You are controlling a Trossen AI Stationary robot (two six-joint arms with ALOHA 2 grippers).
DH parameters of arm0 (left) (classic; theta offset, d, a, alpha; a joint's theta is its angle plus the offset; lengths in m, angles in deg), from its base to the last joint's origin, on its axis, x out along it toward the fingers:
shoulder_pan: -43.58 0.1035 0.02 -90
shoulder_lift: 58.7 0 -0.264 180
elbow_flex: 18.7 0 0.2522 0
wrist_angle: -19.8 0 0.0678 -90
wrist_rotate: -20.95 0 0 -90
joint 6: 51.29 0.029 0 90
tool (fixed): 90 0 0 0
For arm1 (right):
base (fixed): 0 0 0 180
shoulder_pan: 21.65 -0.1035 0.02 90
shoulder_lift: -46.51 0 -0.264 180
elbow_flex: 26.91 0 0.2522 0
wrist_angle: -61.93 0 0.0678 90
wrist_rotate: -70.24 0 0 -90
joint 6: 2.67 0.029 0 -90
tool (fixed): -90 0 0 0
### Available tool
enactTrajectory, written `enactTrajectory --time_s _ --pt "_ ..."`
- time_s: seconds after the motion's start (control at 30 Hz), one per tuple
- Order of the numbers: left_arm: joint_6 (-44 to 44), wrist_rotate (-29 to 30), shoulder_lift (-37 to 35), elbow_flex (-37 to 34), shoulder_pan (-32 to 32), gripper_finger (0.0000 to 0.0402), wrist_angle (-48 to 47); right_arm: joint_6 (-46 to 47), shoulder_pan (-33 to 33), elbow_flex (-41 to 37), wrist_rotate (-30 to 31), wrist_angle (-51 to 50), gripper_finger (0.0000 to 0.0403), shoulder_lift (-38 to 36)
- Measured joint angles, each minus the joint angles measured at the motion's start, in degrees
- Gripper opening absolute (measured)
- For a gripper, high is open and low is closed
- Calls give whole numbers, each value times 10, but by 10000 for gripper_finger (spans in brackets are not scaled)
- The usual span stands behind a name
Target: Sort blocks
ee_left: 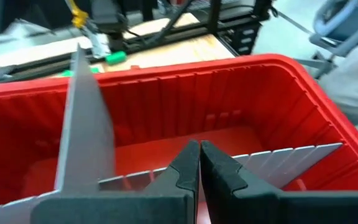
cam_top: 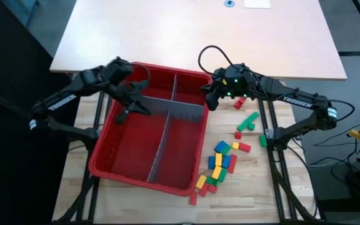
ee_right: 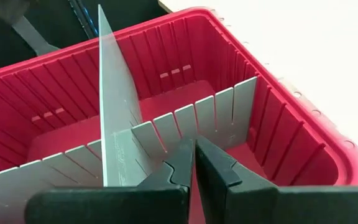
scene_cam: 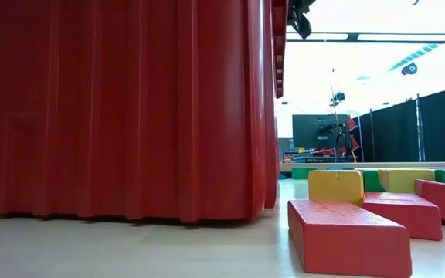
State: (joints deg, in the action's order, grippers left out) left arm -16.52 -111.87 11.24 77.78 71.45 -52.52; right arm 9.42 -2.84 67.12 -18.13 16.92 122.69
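Blocks (cam_top: 224, 164) are scattered on the surface (cam_top: 255, 194) beside the bin (cam_top: 120, 164). Left end effector (cam_top: 130, 111) and right end effector (cam_top: 210, 100), both clenched and empty, are held over the bin.

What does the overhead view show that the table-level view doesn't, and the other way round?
Only the high view shows both arms over the red bin: the left gripper inside it, the right gripper at its rim, plus the grey dividers and empty compartments. Only the low view shows the bin's ribbed outer wall and the room behind the table. Both show the blocks lying on the table beside the bin, none inside.
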Motion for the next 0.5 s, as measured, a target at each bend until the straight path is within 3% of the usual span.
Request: enactTrajectory --time_s 0.17,0.37,0.5 --pt "-38 16 43 0 -40 0 64 3 0 0 -1 0 0 0" --pt "-15 142 74 0 -96 0 103 3 0 0 -1 -2 0 0" --pt "23 190 96 0 -135 0 89 3 0 0 -1 -2 0 0"
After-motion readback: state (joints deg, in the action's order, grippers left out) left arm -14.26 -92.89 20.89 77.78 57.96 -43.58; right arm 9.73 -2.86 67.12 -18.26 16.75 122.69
